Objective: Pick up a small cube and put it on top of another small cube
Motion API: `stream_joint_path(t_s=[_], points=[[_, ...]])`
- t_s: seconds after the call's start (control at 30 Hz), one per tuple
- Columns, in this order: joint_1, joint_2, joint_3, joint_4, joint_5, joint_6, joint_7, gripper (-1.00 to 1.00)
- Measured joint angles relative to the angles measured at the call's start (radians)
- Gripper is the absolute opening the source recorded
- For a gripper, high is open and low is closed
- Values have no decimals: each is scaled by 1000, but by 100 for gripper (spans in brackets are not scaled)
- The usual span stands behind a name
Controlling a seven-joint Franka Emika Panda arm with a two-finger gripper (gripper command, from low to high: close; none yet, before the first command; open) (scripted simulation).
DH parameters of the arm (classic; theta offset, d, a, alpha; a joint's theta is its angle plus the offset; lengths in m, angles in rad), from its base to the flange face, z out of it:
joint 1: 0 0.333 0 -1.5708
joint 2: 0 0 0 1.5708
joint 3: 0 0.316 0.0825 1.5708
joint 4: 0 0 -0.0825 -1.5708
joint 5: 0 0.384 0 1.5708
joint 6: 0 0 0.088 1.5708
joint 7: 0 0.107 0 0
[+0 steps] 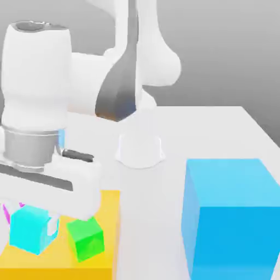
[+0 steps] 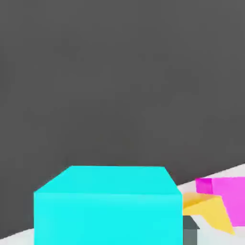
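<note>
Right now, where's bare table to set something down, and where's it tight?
Free: the white table between the arm's round base and the huge blue cube, plus the strip between that cube and the yellow block. Crowded: the yellow block, with the cyan cube, green cube and gripper.

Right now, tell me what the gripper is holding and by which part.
It appears to hold the small cyan cube by its opposite side faces, just above the yellow block, beside the green cube.
</note>
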Motion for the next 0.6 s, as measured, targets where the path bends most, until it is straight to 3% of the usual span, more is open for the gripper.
stream_joint_path(t_s=[0.27,0.53,0.6], points=[[-39,20,-61,115,140,-47,344,-100],[-90,205,-110,176,175,-181,374,-100],[-94,268,-115,183,178,-156,374,-100]])
